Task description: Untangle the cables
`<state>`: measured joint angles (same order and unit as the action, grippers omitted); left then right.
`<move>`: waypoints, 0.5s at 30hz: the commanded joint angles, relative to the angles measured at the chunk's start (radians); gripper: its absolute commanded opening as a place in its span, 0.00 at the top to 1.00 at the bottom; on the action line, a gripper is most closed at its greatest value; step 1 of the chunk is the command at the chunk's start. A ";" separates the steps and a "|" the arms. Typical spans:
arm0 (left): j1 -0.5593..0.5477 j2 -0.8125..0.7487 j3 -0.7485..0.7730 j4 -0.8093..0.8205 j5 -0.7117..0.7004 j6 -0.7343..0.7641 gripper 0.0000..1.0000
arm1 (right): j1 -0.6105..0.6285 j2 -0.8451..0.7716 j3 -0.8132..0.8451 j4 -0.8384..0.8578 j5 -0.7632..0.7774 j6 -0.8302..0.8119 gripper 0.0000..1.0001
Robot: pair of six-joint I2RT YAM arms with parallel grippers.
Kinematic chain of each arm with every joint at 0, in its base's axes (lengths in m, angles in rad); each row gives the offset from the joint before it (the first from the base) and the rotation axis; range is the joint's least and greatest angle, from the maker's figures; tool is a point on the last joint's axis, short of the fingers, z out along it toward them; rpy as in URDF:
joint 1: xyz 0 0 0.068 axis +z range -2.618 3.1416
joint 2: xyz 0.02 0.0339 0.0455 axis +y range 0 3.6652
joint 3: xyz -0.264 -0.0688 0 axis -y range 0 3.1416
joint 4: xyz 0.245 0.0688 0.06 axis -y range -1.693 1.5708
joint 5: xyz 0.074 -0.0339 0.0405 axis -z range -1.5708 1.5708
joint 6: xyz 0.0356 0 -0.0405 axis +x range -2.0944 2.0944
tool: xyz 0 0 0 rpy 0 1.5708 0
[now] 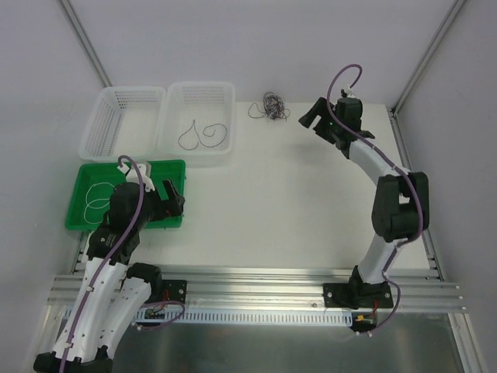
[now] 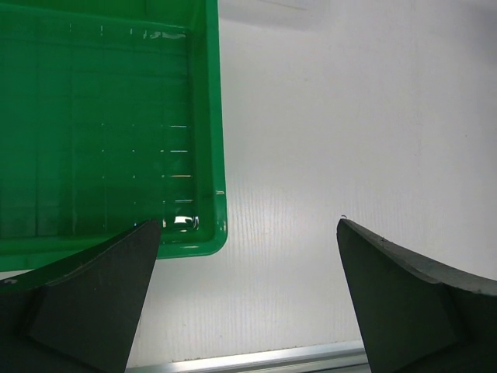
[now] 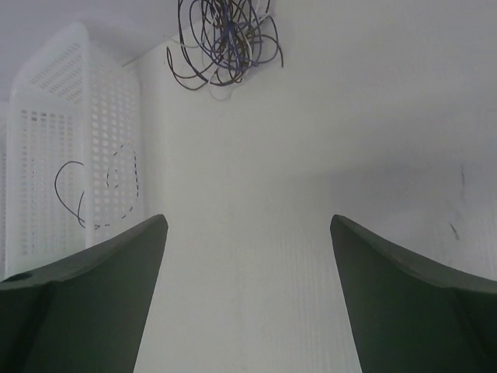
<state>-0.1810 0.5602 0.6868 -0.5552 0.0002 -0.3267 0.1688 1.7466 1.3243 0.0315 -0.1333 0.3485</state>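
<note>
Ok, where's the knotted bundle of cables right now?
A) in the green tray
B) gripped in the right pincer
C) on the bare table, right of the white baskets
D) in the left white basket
C: the bundle lies on the table, just right of the right-hand white basket, with nothing gripping it.

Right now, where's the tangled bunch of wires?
In the top view, the tangled wires lie at the far edge of the table, between the right-hand white basket and the right gripper.
</note>
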 commanded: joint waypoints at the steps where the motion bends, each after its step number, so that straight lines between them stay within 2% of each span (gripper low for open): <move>1: 0.014 -0.009 -0.001 0.038 0.006 0.021 0.01 | 0.023 0.171 0.165 0.194 -0.080 0.073 0.11; 6: 0.017 -0.010 -0.003 0.040 0.014 0.021 0.01 | 0.038 0.392 0.346 0.246 -0.108 0.095 0.20; 11: 0.026 -0.008 -0.004 0.041 0.011 0.021 0.01 | 0.046 0.557 0.478 0.281 -0.115 0.116 0.21; 15: 0.032 -0.003 -0.006 0.040 0.017 0.020 0.01 | 0.049 0.657 0.547 0.329 -0.123 0.141 0.25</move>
<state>-0.1619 0.5560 0.6868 -0.5526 0.0002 -0.3244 0.2150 2.3631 1.7916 0.2562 -0.2302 0.4541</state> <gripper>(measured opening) 0.992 0.756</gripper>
